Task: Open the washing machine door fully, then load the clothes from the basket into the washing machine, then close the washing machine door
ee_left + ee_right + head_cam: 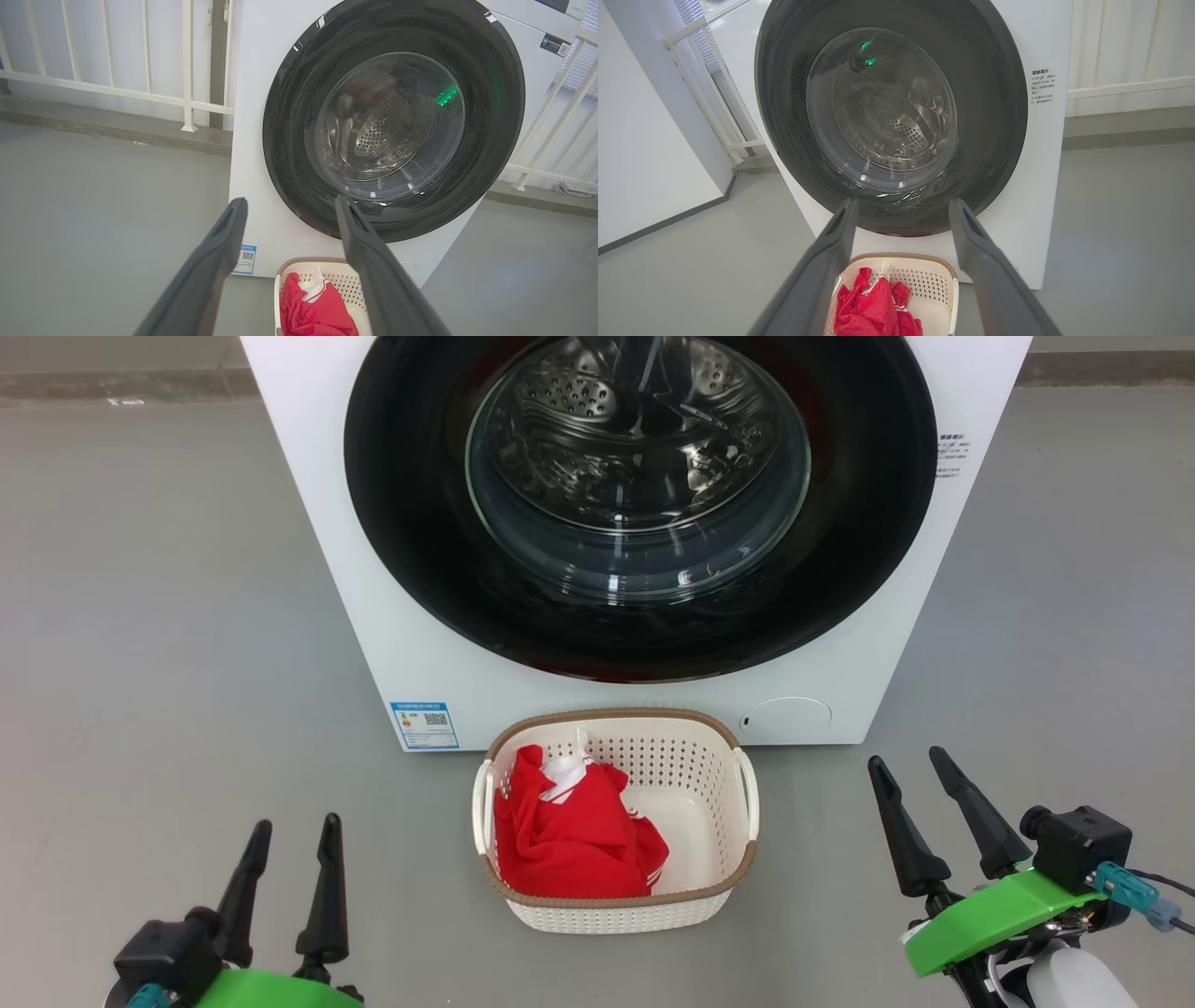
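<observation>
- Opening comes first: the washing machine door (639, 495) sits shut; the basket (738, 877) holding the clothes (569, 840) stands just before it.
- Left end effector (297, 823) and right end effector (906, 756) hover fully spread, empty.
- Hook the door's rim; swing wide, clearing the basket.

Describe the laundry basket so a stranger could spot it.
Find the big white washing machine with the round black door. On the floor before it sits the basket: cream perforated plastic, brown rim, red clothes inside.
</observation>
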